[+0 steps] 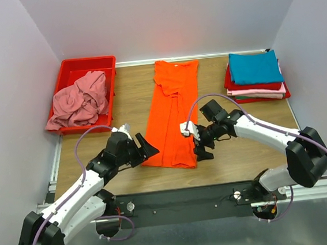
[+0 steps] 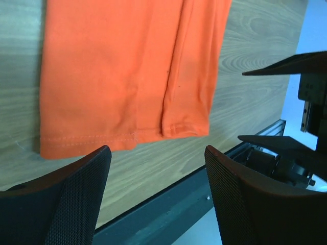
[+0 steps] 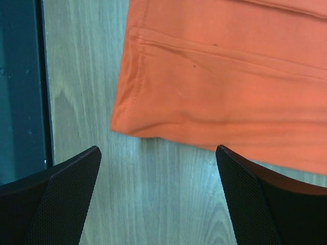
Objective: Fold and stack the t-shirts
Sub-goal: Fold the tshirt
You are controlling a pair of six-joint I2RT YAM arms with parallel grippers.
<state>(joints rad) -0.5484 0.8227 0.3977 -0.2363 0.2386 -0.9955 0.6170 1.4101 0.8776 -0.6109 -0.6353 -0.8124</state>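
Note:
A bright orange t-shirt [image 1: 171, 116] lies folded lengthwise into a long strip down the middle of the wooden table [image 1: 236, 159]. Its hem points toward the arms. My left gripper [image 1: 149, 147] hovers at the hem's left corner, open and empty. In the left wrist view the orange t-shirt's hem [image 2: 117, 66] sits just beyond the left gripper [image 2: 157, 150]. My right gripper [image 1: 201, 149] is at the hem's right corner, also open. The right wrist view shows that corner of the orange t-shirt [image 3: 230, 66] just ahead of the right gripper [image 3: 158, 149], over bare wood.
A red bin [image 1: 68, 68] at the back left holds a crumpled dusty pink t-shirt [image 1: 80, 101]. At the back right is a folded stack with a teal t-shirt [image 1: 255, 67] on top of pale pink and red ones. A dark metal rail [image 1: 188, 198] runs along the near edge.

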